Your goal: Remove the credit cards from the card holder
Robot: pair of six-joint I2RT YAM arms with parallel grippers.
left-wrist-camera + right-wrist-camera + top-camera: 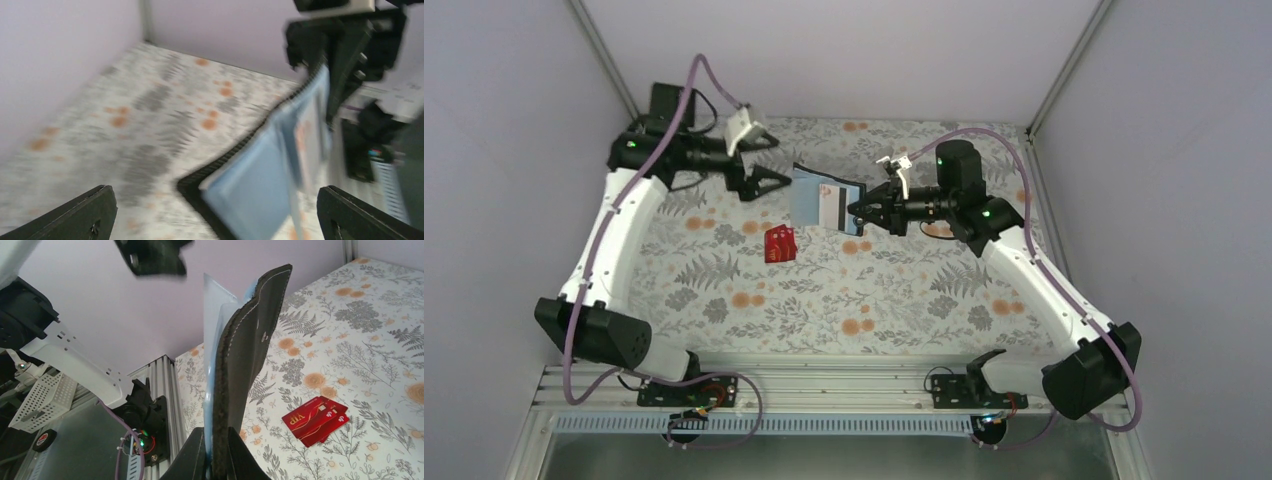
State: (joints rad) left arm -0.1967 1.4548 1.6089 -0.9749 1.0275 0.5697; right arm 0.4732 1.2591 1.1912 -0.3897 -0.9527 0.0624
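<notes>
1. Presently, right pincer [856, 212]: clamped on one edge of the card holder [816, 198], which hangs unfolded above the counter [894, 290] near its far edge.
2. Left pincer [774, 160]: jaws wide, empty, just beside the holder's free edge.
3. Credit cards [779, 243]: red, overlapping, flat on the counter nearer the middle, apart from both pincers.
4. Handling: a pale panel in the pocket may be another card; pinch only its exposed edge, draw along the pocket, right grip resisting.
</notes>
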